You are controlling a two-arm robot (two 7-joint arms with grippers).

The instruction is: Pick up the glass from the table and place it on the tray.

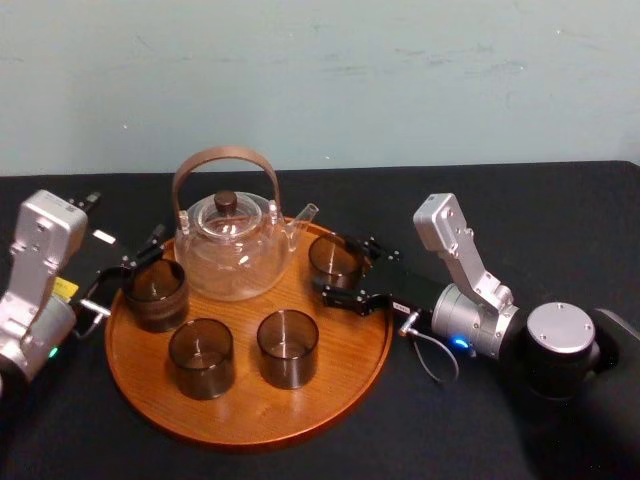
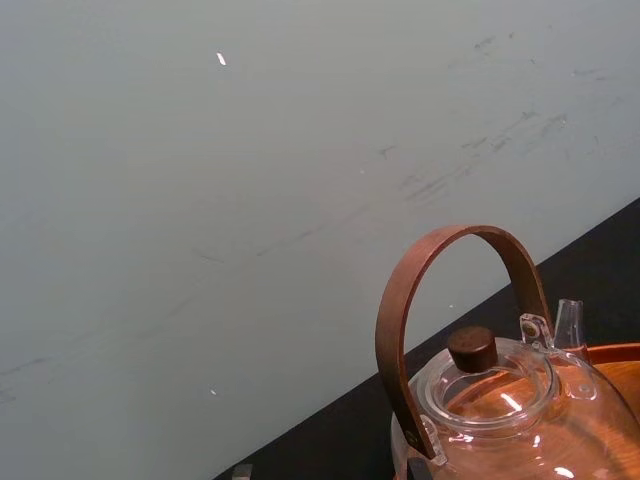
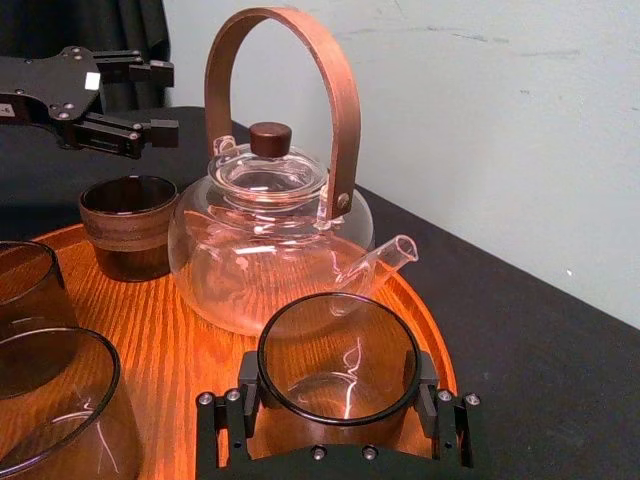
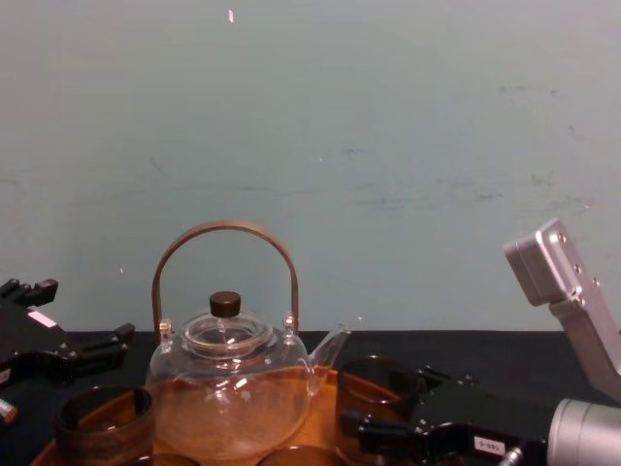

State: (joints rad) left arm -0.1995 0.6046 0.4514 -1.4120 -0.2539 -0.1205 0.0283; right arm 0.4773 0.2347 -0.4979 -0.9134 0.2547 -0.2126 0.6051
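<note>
A smoky brown glass [image 3: 338,352] stands on the right side of the round orange-brown wooden tray [image 1: 345,375], just beside the teapot spout. My right gripper [image 3: 338,392] reaches in from the right and is shut on the glass [image 1: 334,259], one pad against each side. My left gripper [image 1: 125,272] hovers open at the tray's left edge, just behind and above another glass [image 1: 156,293], touching nothing. From the right wrist view, the left gripper [image 3: 160,100] has its fingers spread behind that glass [image 3: 130,225].
A clear glass teapot [image 1: 233,245] with a bent wooden handle stands at the back of the tray. Two more brown glasses [image 1: 201,357] [image 1: 288,347] stand on the tray's front half. The black table [image 1: 560,220] runs to a pale wall close behind.
</note>
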